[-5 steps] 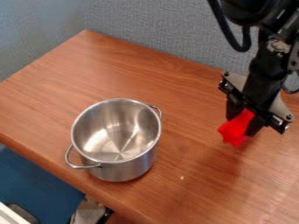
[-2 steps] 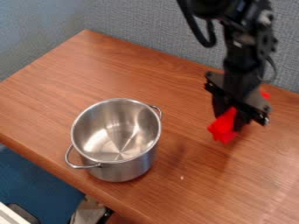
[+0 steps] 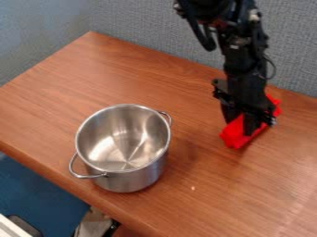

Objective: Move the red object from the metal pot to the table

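Note:
The red object is a bright red blocky piece at the right of the brown wooden table, its lower end at or just above the tabletop. My gripper points almost straight down and is shut on the red object's upper part; the black fingers straddle it. The metal pot stands at the front left, shiny and with nothing visible inside, well to the left of the gripper.
A grey-blue wall runs behind the table. The table's front edge lies just below the pot, with blue floor beyond it. Black cables hang along the arm at the upper right.
The arm has swung left and come down, becoming more upright. The red object went with it, from hanging above the table to reaching the tabletop.

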Robot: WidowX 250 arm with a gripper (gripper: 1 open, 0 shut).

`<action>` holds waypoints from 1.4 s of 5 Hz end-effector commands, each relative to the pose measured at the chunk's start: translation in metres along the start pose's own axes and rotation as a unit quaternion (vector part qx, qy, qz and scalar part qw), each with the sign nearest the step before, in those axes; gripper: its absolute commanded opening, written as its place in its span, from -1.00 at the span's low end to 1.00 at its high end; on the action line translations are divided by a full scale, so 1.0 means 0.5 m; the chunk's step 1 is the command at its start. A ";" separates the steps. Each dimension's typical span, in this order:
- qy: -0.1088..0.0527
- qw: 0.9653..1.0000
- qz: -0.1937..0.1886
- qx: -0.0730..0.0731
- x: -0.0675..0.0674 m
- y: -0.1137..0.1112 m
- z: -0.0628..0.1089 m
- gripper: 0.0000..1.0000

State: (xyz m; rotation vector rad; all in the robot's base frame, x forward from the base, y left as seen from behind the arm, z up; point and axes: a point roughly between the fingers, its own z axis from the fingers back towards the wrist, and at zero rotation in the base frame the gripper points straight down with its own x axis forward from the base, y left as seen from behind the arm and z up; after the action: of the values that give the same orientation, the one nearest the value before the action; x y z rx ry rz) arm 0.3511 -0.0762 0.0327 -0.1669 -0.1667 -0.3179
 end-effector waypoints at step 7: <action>0.010 0.999 0.012 0.029 0.018 -0.063 -0.039 1.00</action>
State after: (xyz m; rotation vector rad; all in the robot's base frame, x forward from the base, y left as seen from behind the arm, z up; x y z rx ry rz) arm 0.3488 -0.1074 0.0119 -0.1081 -0.1304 -0.2792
